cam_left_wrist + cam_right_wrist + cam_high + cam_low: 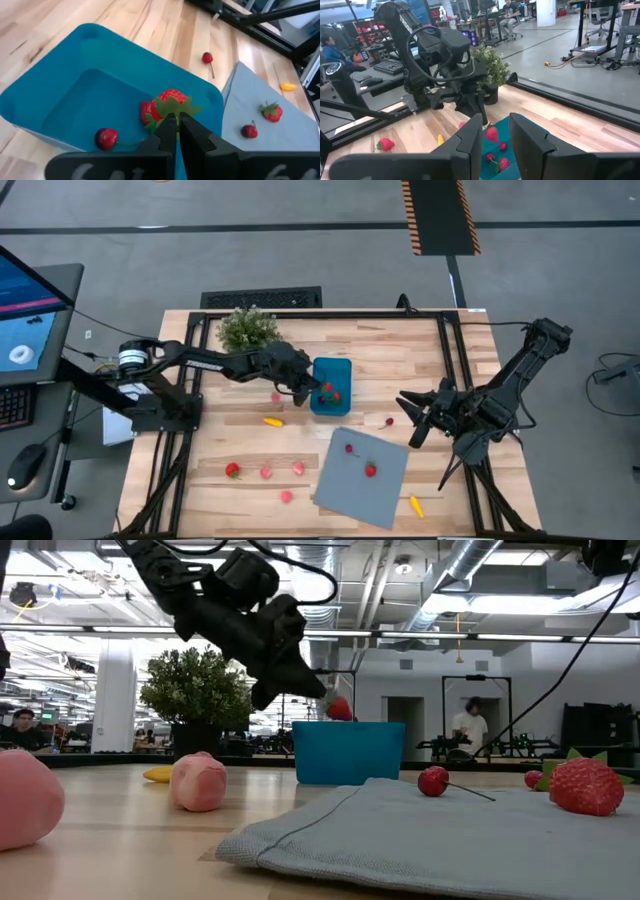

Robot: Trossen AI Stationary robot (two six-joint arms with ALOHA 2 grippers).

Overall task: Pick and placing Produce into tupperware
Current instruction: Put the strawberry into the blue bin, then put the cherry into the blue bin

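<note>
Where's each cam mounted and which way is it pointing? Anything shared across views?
High: overhead, straight down on the table; both arms show.
Low: at tabletop height, level across the grey sheet into the room; left arm enters from above.
Left wrist: on the left arm, looking down into the teal tub; left gripper shut on a strawberry.
Right wrist: on the right arm, facing the left arm across the table; right gripper empty.
Shared: all four show the tub and held strawberry.

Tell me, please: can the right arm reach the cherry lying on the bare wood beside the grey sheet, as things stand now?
Probably yes. The cherry lies on open wood just ahead of the right gripper, whose fingers stand apart and empty. Nothing lies between them; the left gripper is busy over the tub.
</note>
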